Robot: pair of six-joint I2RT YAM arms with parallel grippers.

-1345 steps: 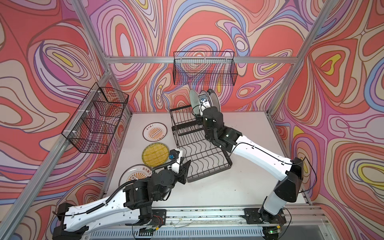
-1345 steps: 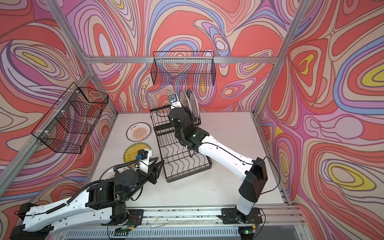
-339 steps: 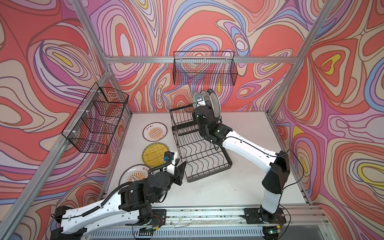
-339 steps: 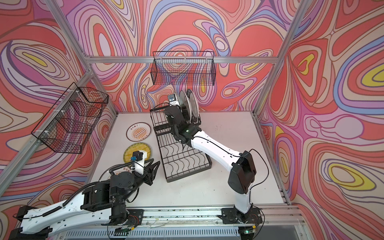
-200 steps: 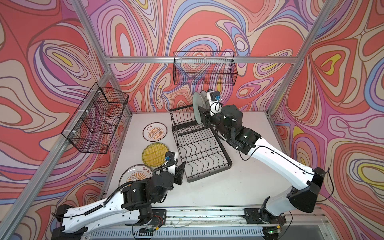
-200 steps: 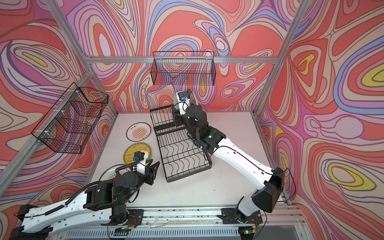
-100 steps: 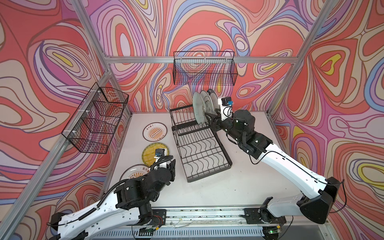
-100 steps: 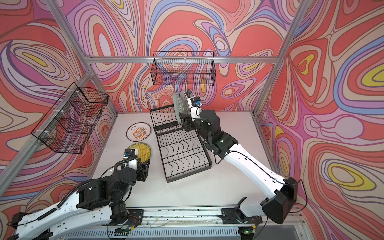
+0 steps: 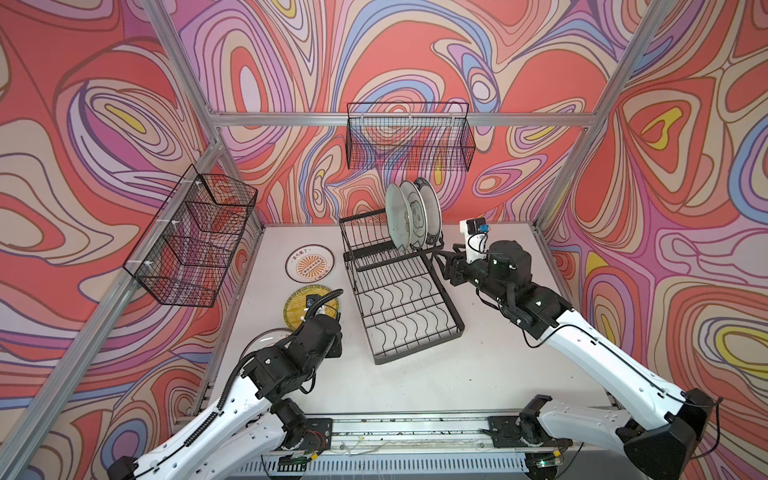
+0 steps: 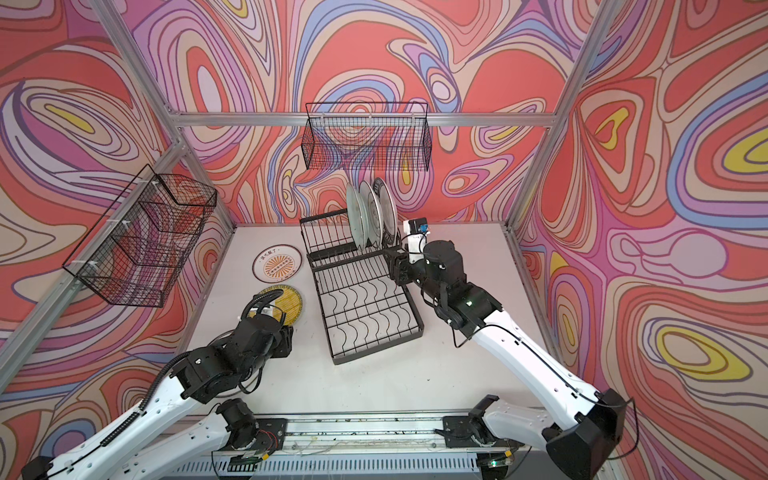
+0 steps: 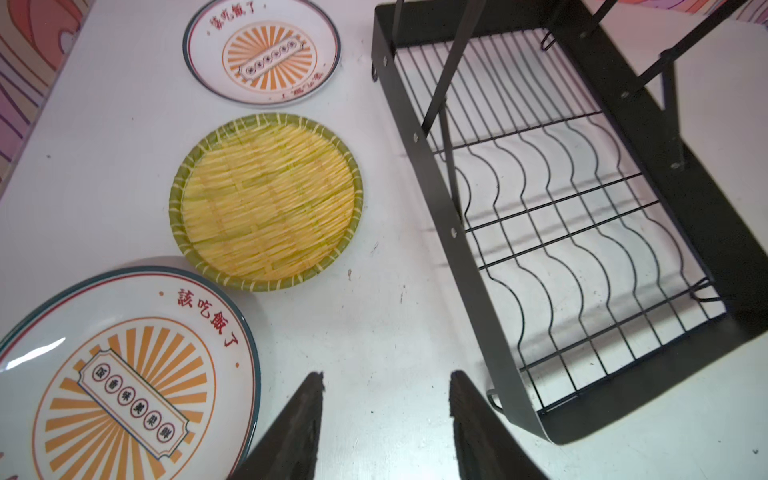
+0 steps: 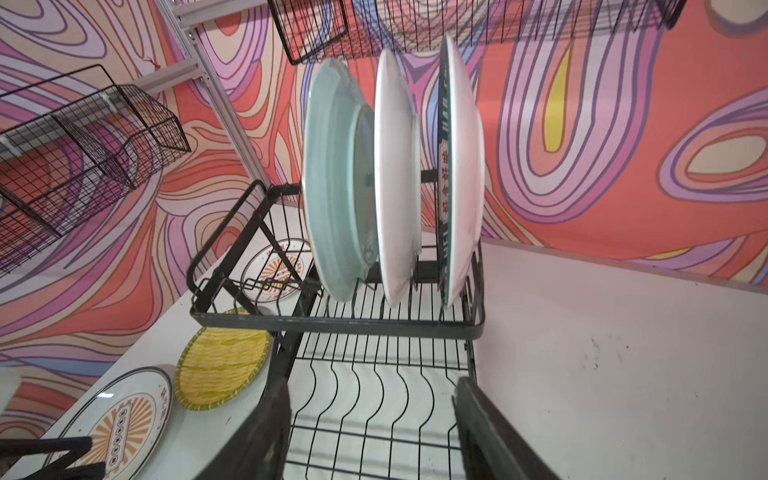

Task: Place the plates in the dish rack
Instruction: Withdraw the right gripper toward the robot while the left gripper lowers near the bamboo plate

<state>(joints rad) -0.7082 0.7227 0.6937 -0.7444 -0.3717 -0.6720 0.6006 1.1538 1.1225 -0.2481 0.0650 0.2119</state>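
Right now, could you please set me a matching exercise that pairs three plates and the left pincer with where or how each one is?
Things:
1. green plate
2. yellow plate
3. lettered-rim plate
4. left pincer

Places or states:
A. open and empty, over the table
B. upright in the rack, right end of the row in both top views
C. flat on the table
D. upright in the rack, left end of the row in both top views

Pairs: 1-D, 2-C, 3-B, 4-A
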